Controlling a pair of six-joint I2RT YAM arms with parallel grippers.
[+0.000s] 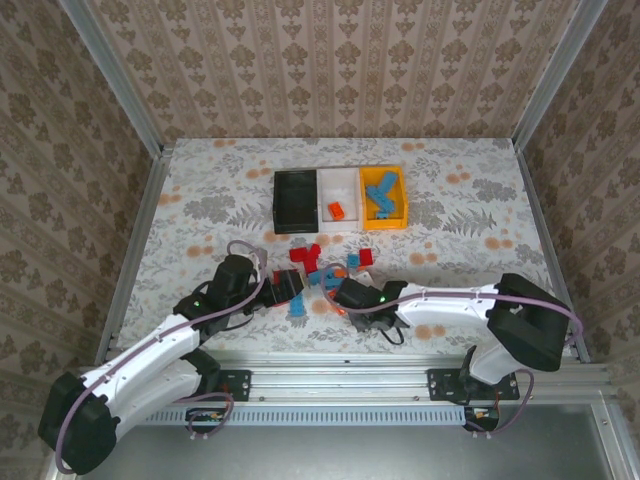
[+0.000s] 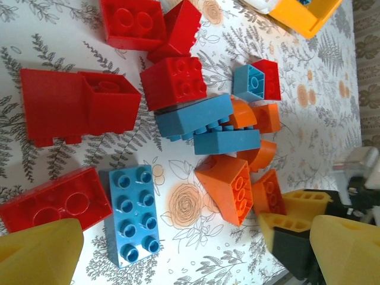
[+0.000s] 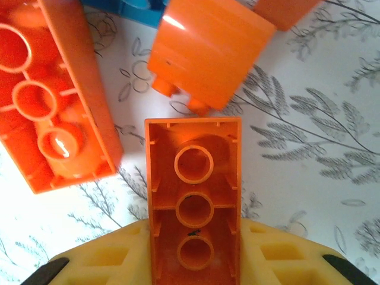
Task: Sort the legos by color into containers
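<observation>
The legos lie in a loose heap of red, light blue and orange bricks in front of the containers: a black bin, a white bin and a yellow-orange bin. My right gripper is shut on an orange lego whose hollow underside faces the camera, a yellow pad pressed on each long side. In the top view this gripper sits at the heap's near right edge. My left gripper stands open over a flowered patch of table, between a blue lego and an orange wedge lego.
One orange lego lies in the white bin and several blue ones in the yellow-orange bin. Two more orange legos lie just ahead of the right gripper. Metal rails and papered walls enclose the table.
</observation>
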